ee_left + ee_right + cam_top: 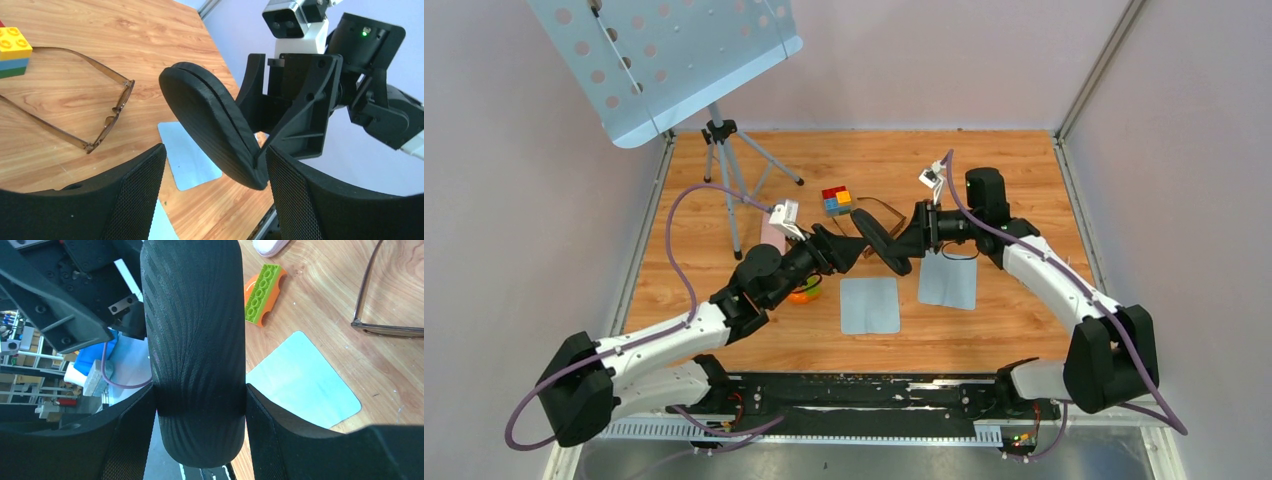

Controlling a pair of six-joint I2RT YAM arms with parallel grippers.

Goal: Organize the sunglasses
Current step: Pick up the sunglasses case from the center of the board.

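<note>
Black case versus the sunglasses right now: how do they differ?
The black case is up off the table, clamped between the jaws of the right gripper; the sunglasses lie on the table, untouched. The black case is closed along its seam; the sunglasses are unfolded, arms spread. The black case is bulky and solid black; the sunglasses are thin, brown and see-through.

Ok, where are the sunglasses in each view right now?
Top external: sunglasses at mid-table behind the arms, just right of the coloured block.
Left wrist: left of centre, unfolded on the wood.
Right wrist: top right, partly cut off by the edge.
Shared landmark: the black case, clamped in the right end effector.
</note>
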